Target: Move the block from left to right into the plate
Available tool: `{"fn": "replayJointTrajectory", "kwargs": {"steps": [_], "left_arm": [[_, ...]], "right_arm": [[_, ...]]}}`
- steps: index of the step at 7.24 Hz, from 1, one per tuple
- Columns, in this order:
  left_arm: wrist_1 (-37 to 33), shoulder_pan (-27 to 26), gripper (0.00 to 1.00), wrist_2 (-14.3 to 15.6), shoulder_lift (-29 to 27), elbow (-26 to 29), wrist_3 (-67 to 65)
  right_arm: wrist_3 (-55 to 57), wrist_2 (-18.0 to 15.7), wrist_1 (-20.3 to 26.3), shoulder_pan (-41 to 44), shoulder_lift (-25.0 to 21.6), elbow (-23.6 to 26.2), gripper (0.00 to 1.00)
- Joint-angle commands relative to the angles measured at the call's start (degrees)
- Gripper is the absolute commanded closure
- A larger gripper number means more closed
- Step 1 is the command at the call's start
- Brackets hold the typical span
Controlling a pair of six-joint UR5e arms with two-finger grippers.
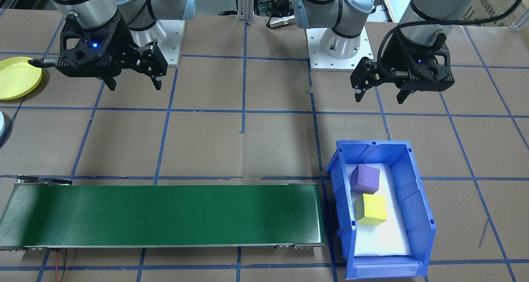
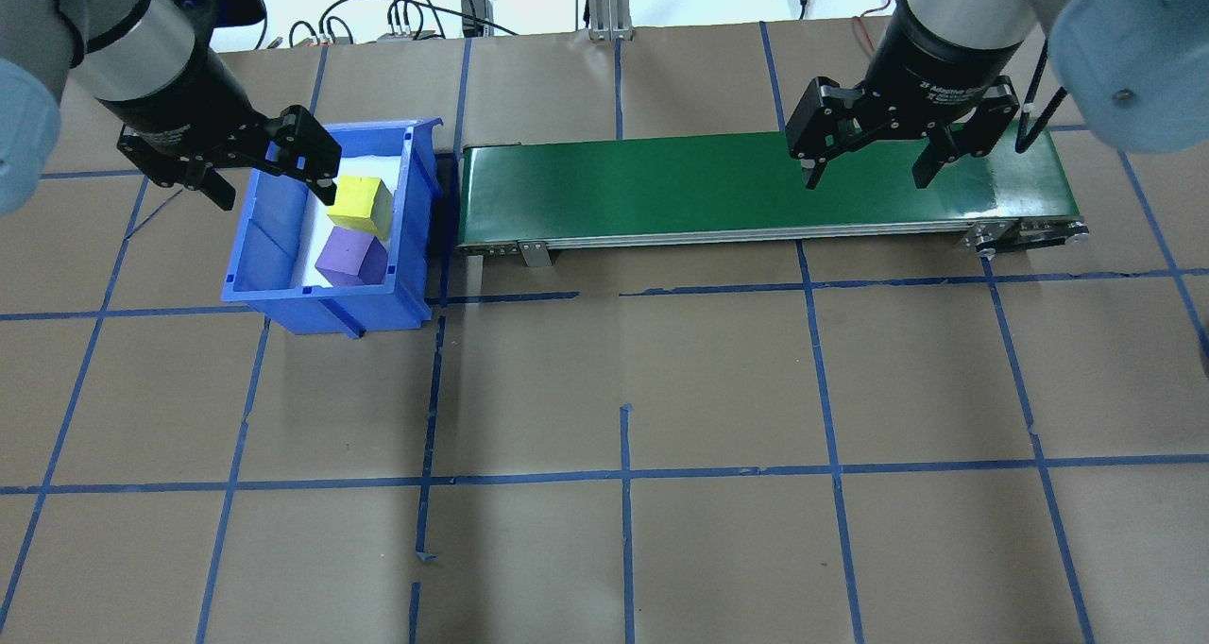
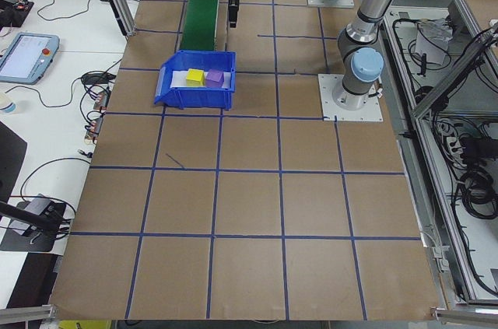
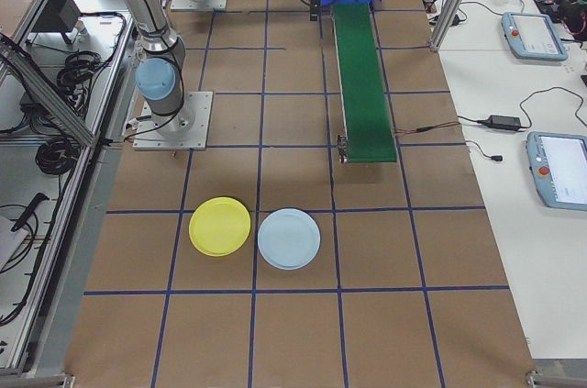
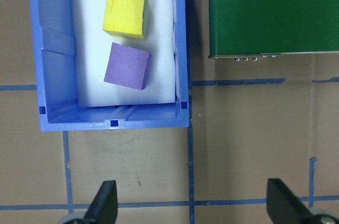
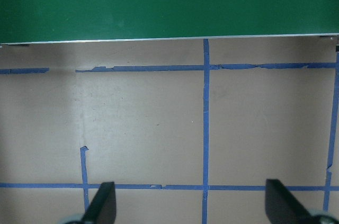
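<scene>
- The fingers point(image 5: 106, 203) of the left gripper point(image 1: 381, 92) are spread wide apart with nothing between them; only their tips are seen at the bottom edge of the left wrist view.
- The fingers point(image 6: 103, 203) of the right gripper point(image 1: 133, 83) are likewise parted and empty, cut off at the bottom of the right wrist view.
- The yellow plate point(image 1: 16, 77) is cropped by the left edge of the front-facing frame, and it is shown whole only in the exterior right view, beside a light blue plate point(image 4: 289, 238).
- Both arms are held above the desk point(image 2: 604, 389) with the grippers pointing down: the left at the upper right of the front-facing frame, the right at its upper left.
- The yellow block point(image 5: 125, 13) and the purple block point(image 5: 127, 66) lie just beside each other on white padding in the blue bin point(image 5: 53, 75), in the upper left of the left wrist view, well apart from the fingers.
- The green conveyor belt point(image 2: 756, 186) is seen beside the bin.
</scene>
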Motion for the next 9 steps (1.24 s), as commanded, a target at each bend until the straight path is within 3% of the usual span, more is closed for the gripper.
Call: {"fn": "replayJointTrajectory", "kwargs": {"steps": [1,4,9], "left_arm": [[1.17,3.72,0.00,-0.28,-2.08,-4.23,4.67],[11.00,3.72,0.00,0.07,-9.97,-6.63,4.76],[18.05,3.63,0.00,-0.45,-18.17,-6.63,4.67]], "right_arm": [[0.00,0.00,0.02,0.00,0.01,0.00,0.00],[0.00,0.00,0.02,0.00,0.01,0.00,0.00],[0.00,0.00,0.02,0.00,0.01,0.00,0.00]]}}
